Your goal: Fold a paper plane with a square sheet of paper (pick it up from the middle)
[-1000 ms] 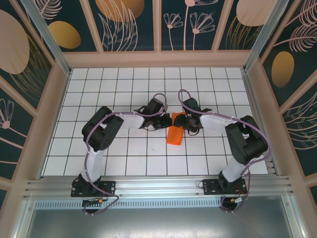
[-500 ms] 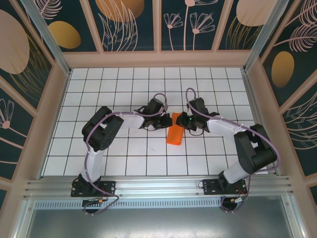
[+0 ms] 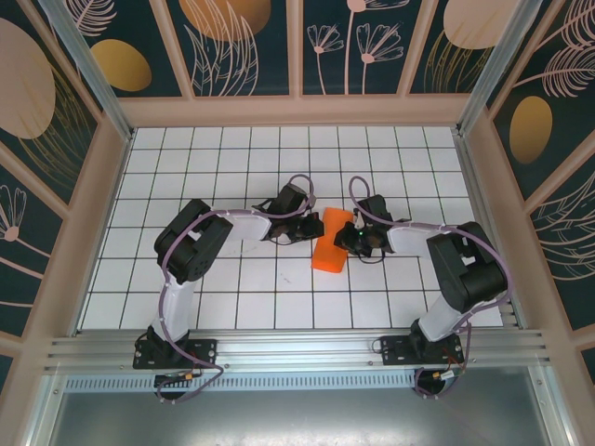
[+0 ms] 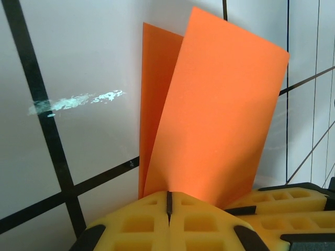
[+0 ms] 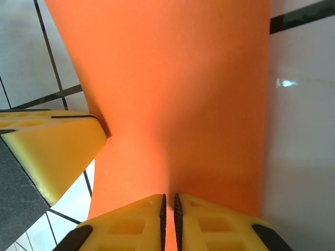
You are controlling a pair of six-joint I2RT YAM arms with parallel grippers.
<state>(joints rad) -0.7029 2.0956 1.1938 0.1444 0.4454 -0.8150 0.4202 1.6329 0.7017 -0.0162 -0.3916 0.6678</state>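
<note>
On the table (image 3: pixel 186 158), left pincer (image 4: pixel 168 197) — clamped — grips the orange sheet, and right pincer (image 5: pixel 168 198) — still part open — closes on it.

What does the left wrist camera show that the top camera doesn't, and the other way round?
Left wrist: the orange paper as two layers fanning apart beyond the shut left claw, plus a white scuff on a tile. Top: the left arm and right arm meeting at the paper from either side, inside patterned walls. Both: the orange paper and the white grid table.
</note>
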